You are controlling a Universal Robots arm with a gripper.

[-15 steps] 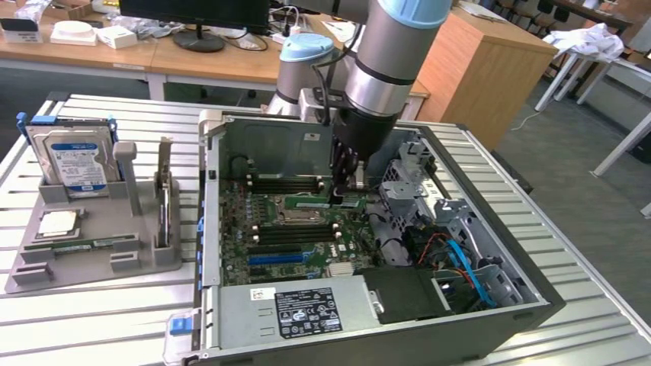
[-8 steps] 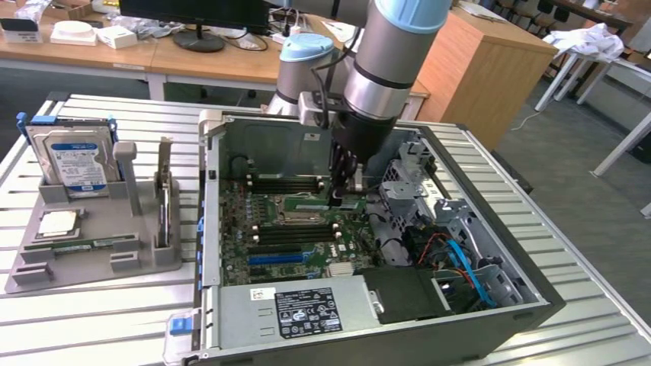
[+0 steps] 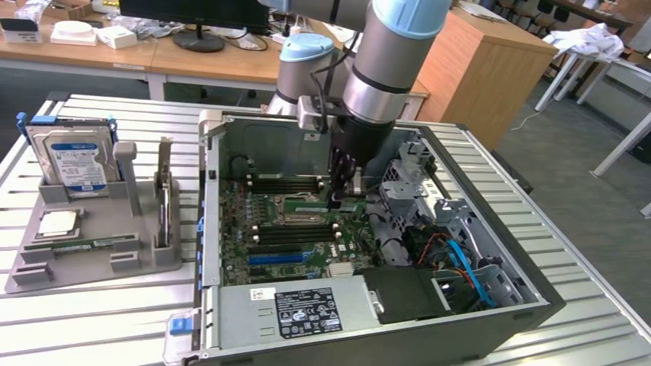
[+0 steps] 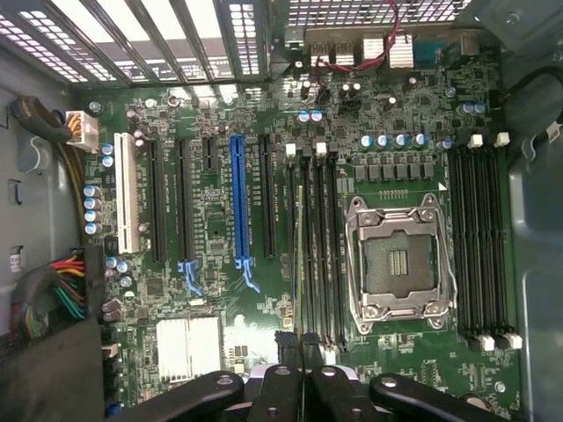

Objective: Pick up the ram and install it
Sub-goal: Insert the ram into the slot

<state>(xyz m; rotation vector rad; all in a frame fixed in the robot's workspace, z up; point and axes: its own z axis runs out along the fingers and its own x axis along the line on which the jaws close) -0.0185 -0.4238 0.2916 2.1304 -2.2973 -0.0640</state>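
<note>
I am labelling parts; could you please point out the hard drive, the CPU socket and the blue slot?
hard drive (image 3: 76, 156), exterior view, its blue label.
CPU socket (image 4: 398, 264), wrist view, its centre contacts.
blue slot (image 4: 237, 202), wrist view, midway along it.

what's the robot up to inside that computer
A robot arm is reaching into the open computer case. Its jaws are shut on the ram, a thin green stick held edge-on over the memory slots beside the empty CPU socket. It does not look seated yet.
</note>
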